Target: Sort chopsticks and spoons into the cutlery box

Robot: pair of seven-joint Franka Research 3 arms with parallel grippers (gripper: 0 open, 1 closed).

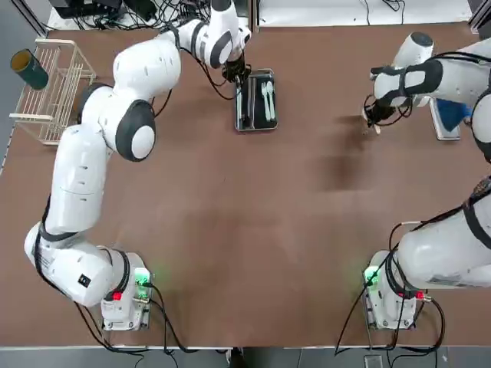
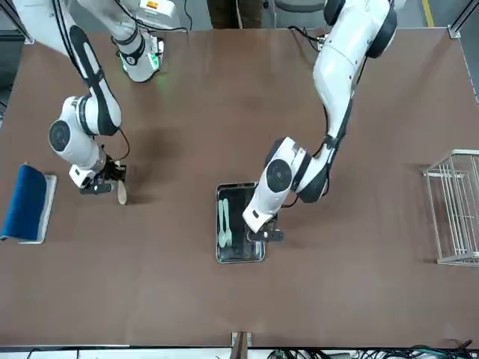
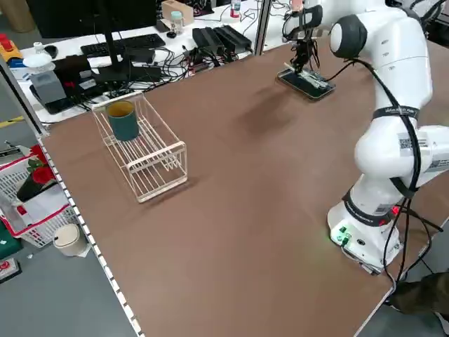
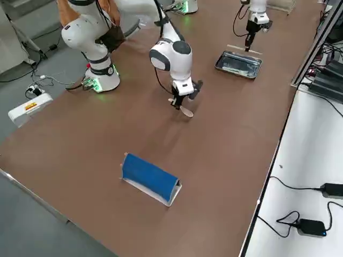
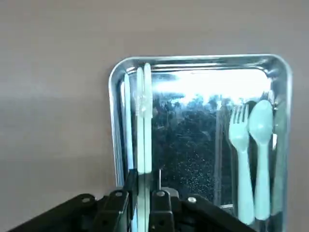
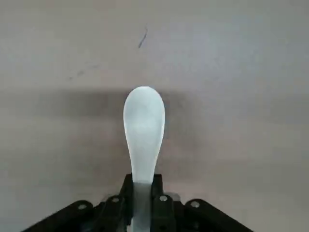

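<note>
At upper left of the top view, a white wire rack (image 1: pixel 50 88) stands on the brown surface (image 1: pixel 253 230) with a dark green cup (image 1: pixel 29 69) lying at its far corner. To its right, near the upper middle of that view, the left gripper (image 1: pixel 235 77) hangs over the left end of the cutlery box (image 1: pixel 256 100), a shiny metal tray with a dark inside. Its jaws are clamped on the chopsticks (image 5: pixel 143 121), which lie along the tray's left compartment, close against the rim. In the right-hand compartment lie a pale fork (image 5: pixel 240 159) and a white spoon (image 5: pixel 261 145), side by side and lengthwise.

Farther right in the top view, well apart from the tray, the right gripper (image 1: pixel 372 119) is well above the bare surface. Its jaws are closed on the handle of a cream spoon (image 6: pixel 143 130), bowl pointing away from the fingers (image 6: pixel 157 193). The bowl does not touch the surface. At the right edge of the top view, partly hidden under the right arm, a grey tray (image 1: pixel 443 123) holds a blue roll (image 4: pixel 149 174).
</note>
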